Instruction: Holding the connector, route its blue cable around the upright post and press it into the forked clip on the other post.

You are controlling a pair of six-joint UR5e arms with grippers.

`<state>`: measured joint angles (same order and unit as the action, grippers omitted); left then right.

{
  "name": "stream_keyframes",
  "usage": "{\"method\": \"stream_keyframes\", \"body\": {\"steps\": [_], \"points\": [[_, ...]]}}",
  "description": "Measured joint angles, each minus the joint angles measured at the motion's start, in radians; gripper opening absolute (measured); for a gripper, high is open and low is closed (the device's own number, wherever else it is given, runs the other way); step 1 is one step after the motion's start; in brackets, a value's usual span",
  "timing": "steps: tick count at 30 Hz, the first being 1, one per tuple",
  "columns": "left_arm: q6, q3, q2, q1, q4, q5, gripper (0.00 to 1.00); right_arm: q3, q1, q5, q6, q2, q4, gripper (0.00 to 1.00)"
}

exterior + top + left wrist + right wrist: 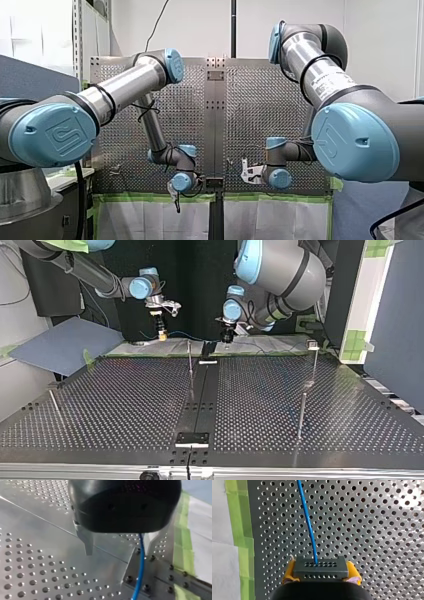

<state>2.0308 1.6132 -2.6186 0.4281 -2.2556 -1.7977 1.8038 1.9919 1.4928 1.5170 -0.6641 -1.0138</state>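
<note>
One of two robot arms holds a blue cable low over a perforated table.
The right wrist view shows my right arm's jaws, with yellow pads, clamped on a dark connector, and the cable leaves its front face. The left wrist view shows my left arm's jaws released, metal fingers apart, with the cable running loose between them, close to one finger. Only the top view shows the upright post near the cable and a second post well apart from it.
</note>
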Motion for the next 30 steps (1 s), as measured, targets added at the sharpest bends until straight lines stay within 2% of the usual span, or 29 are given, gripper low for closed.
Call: {"method": "stream_keyframes", "body": {"steps": [9, 18, 19, 25, 30], "points": [[-0.060, 0.000, 0.001, 0.017, 0.028, -0.076, 1.00, -0.003, 0.004, -0.002, -0.001, 0.000, 0.004, 0.09], [-0.125, 0.000, 0.001, 0.050, 0.052, -0.161, 1.00, -0.013, 0.006, -0.010, -0.002, 0.001, 0.008, 0.09], [-0.134, 0.000, 0.001, 0.056, 0.057, -0.172, 1.00, -0.016, 0.006, -0.011, -0.002, 0.001, 0.012, 0.12], [-0.177, -0.001, 0.005, 0.101, 0.089, -0.225, 1.00, -0.025, 0.007, -0.020, -0.004, 0.002, 0.021, 0.12], [-0.184, -0.005, 0.007, 0.144, 0.100, -0.270, 1.00, -0.031, 0.008, -0.029, -0.004, 0.002, 0.029, 0.12]]}}
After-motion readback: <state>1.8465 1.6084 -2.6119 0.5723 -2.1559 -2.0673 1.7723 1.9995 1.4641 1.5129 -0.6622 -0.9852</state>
